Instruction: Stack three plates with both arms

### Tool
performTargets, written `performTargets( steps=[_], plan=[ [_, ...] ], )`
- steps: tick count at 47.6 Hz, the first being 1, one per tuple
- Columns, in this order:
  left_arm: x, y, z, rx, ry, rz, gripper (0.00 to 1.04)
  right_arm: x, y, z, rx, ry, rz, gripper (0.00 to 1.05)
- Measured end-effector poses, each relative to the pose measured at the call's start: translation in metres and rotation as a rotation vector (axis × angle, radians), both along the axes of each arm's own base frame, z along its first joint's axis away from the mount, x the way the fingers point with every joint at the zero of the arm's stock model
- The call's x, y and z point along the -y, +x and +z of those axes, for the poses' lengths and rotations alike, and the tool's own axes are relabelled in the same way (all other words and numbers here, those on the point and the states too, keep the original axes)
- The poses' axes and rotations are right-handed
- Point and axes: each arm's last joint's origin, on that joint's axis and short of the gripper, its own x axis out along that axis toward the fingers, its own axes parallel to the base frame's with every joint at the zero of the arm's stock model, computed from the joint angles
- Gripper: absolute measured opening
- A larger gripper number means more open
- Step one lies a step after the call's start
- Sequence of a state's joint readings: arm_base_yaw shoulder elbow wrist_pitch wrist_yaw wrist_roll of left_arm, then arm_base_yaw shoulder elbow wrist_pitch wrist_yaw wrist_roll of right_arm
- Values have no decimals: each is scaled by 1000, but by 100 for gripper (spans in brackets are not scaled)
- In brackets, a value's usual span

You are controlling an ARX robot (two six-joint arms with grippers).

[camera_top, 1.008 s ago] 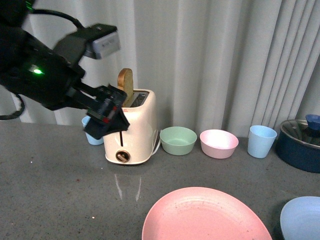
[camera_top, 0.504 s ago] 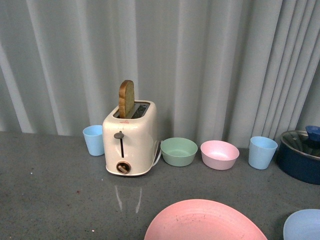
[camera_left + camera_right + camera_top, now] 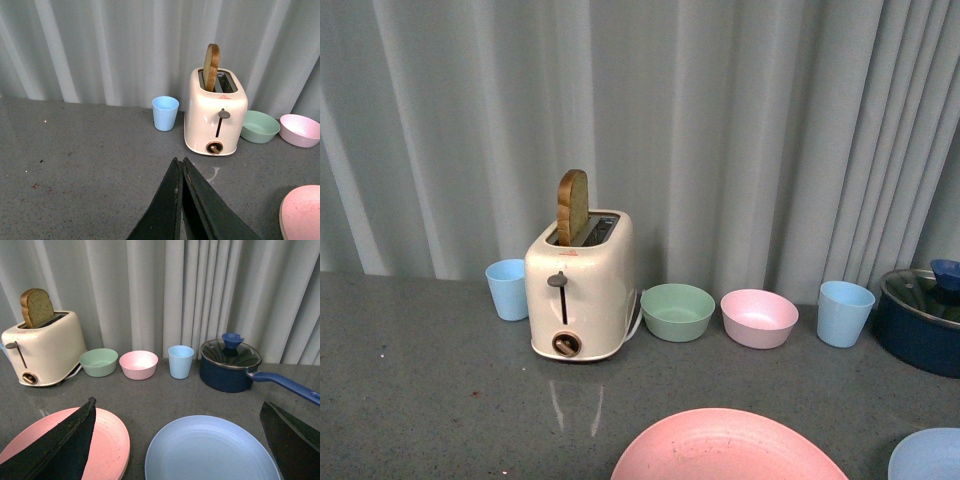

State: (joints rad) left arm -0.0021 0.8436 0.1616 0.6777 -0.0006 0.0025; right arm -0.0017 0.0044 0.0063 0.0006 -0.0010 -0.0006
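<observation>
The left claw (image 3: 181, 162) is closed, its 2 fingers (image 3: 165, 210) pressed together with nothing between them. It is held above the grey counter (image 3: 75, 165) and aimed at the toaster (image 3: 215, 112). The right claw (image 3: 177, 405) is spread wide and empty, facing the green bowl (image 3: 98, 361), the pink bowl (image 3: 138, 364) and the pot (image 3: 230, 365). Below it 2 plates lie just beside each other at the counter's near edge: the pink plate (image 3: 112, 440), partly hidden by 1 finger, and the blue plate (image 3: 210, 450).
</observation>
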Motion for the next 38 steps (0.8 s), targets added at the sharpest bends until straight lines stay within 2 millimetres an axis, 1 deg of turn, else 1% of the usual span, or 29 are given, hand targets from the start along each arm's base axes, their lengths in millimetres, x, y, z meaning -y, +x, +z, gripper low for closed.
performTargets(
  steps=[18,25,28,38],
  plan=[
    [0,-28,-15,-2,0,0,4,0,0,0,0,0,0,97],
    [0,-35,-20,-1,0,0,4,0,0,0,0,0,0,97],
    [0,-37,-19,26,-3,-1,4,0,0,0,0,0,0,97],
    [0,-44,-17,33,-3,0,4,0,0,0,0,0,0,97]
  ],
)
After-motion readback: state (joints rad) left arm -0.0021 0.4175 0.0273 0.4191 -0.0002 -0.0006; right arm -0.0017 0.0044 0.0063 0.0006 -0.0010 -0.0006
